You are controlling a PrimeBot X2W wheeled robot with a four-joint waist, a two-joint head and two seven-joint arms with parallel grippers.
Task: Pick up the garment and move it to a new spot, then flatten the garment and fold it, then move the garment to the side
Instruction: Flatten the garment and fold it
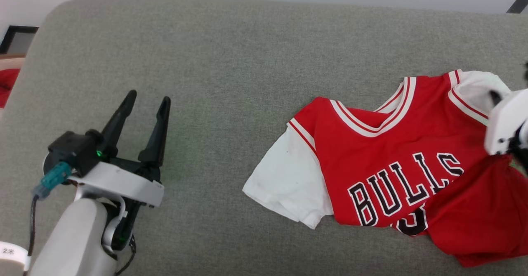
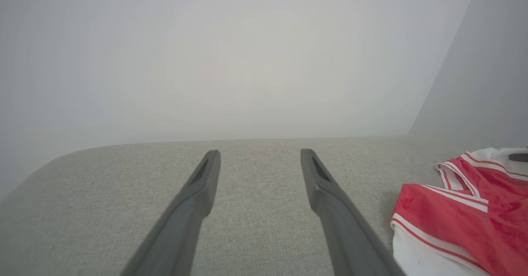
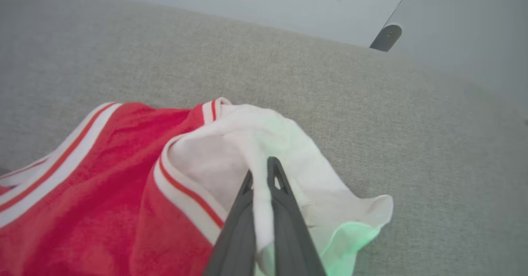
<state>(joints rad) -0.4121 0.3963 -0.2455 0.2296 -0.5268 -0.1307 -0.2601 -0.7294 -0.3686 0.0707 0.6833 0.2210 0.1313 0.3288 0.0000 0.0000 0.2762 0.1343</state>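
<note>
The right end effector (image 3: 260, 172) pinches a white sleeve (image 3: 247, 144) of the Bulls jersey (image 1: 392, 152), which stretches leftward toward the spread left end effector (image 1: 148, 96).

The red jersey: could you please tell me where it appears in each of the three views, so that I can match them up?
Head view: the jersey lies at the right, running off the right edge.
Left wrist view: the jersey fills the lower right corner, beside the open left claw.
Right wrist view: the jersey spans lower left to centre, its white sleeve pinched in the shut right claw.
Shared landmark: the grey cushion beneath it.
</note>
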